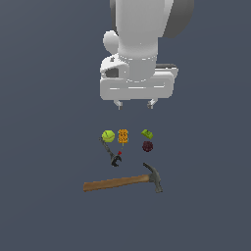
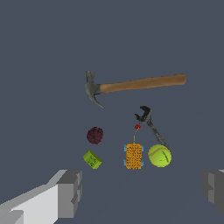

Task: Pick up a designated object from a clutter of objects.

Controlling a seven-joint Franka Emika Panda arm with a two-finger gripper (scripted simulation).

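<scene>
Nearest to you in the exterior view lies the hammer (image 1: 122, 182), its wooden handle across the counter (image 1: 44, 206) and its head toward the exterior view's right. Behind it comes the black wrench (image 1: 113, 158), then the plum (image 1: 147, 146), the thing you must take; it sits free, just in front of the small green piece (image 1: 147, 134) and well apart from the orange block (image 1: 123, 137) and the yellow-green ball (image 1: 108, 136). This gap is good, I think, because fingers can come down on both sides of the plum without pushing a neighbour. Farthest, the tool (image 1: 134, 103) hangs high above the group, holding nothing, its jaws wide apart, so you should first bring it over the plum.
</scene>
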